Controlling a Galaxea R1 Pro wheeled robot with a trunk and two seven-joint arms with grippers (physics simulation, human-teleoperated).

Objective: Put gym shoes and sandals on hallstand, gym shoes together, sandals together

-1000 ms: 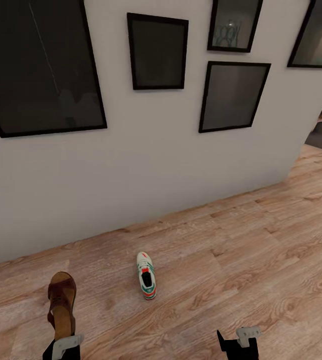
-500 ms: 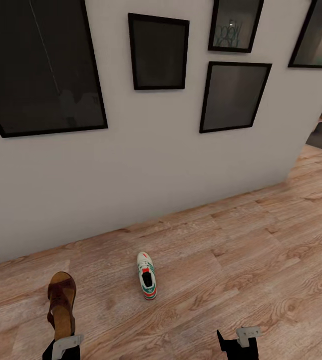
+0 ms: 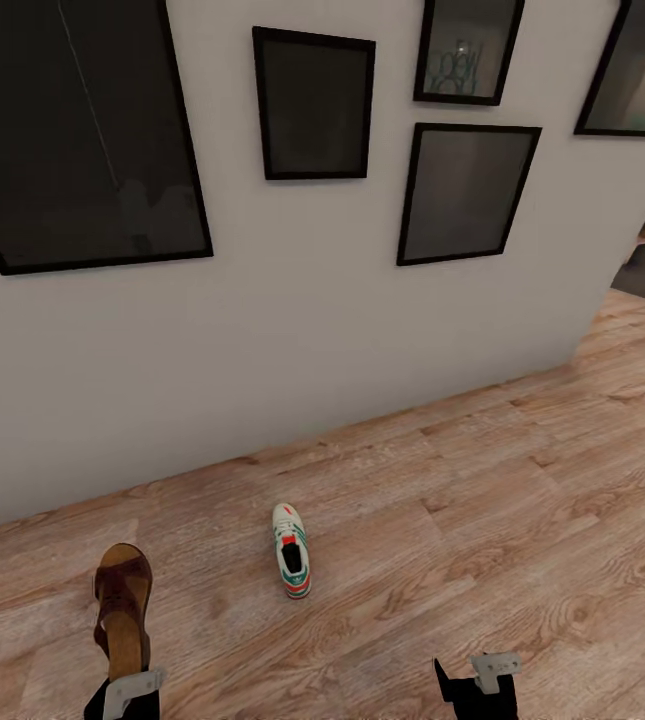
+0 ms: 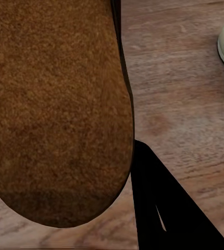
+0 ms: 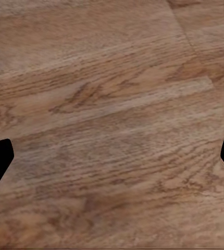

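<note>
- Since a second ago the whole head view has slid a little, so my camera moved; the gym shoe (image 3: 292,551) and sandal (image 3: 123,608) lie as before.
- Head view: both arms hang low. My left jaws (image 3: 130,693) hold the sandal by its heel, toe pointing to the wall (image 3: 292,300). The gym shoe lies alone on the corridor floor (image 3: 482,500), near the sandal.
- Left wrist view: the sandal's tan sole (image 4: 54,109) is pressed close between my jaws.
- Right wrist view: my right jaws (image 5: 112,156) stand wide over bare planks.
</note>
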